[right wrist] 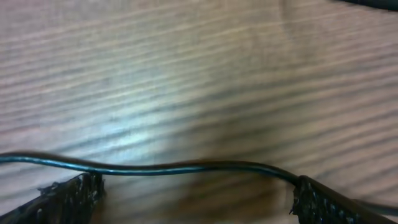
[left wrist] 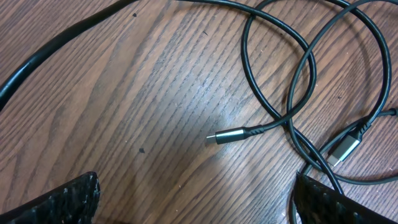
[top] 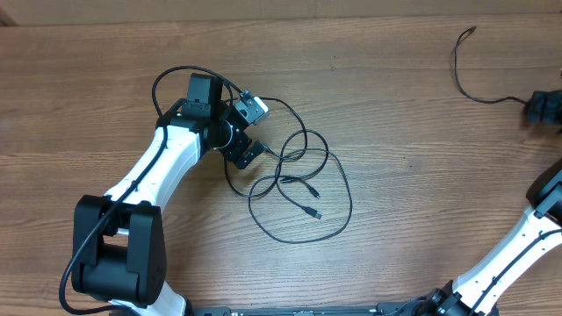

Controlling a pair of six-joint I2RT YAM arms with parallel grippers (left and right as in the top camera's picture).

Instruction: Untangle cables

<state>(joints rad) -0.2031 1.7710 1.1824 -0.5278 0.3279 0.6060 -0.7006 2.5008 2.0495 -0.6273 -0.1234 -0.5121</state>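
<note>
**Jaws.** The left jaws stand at full spread and hold nothing. They sit low over the bench (top: 105, 105), at the 9 o'clock side of the cable bundle (top: 303, 180), which lies near mid-bench. The right jaws are equally wide and empty, and straddle a separate strand (right wrist: 186, 168) lying at the bench's 2 o'clock corner.

**Hazards.**
- A plug end (left wrist: 233, 134) lies below and ahead of the left fingertips (left wrist: 62, 199), just beside crossed loops and a second plug (left wrist: 342, 148). Closing there is judged likely to catch a neighbouring loop.
- A pull toward 9 o'clock would then drag or tighten the whole bundle rather than free one cord.
- The left arm's own wire (top: 176, 79) arches at 11 o'clock of the bundle and could snag a lifted loop.
- The right strand runs close to the 3 o'clock limit of view, and the bench edge there cannot be seen.

**Room.** Bare wood lies between the bundle and the strand, and at 6 o'clock of the bundle. The 12 o'clock edge is well apart from the bundle.
</note>
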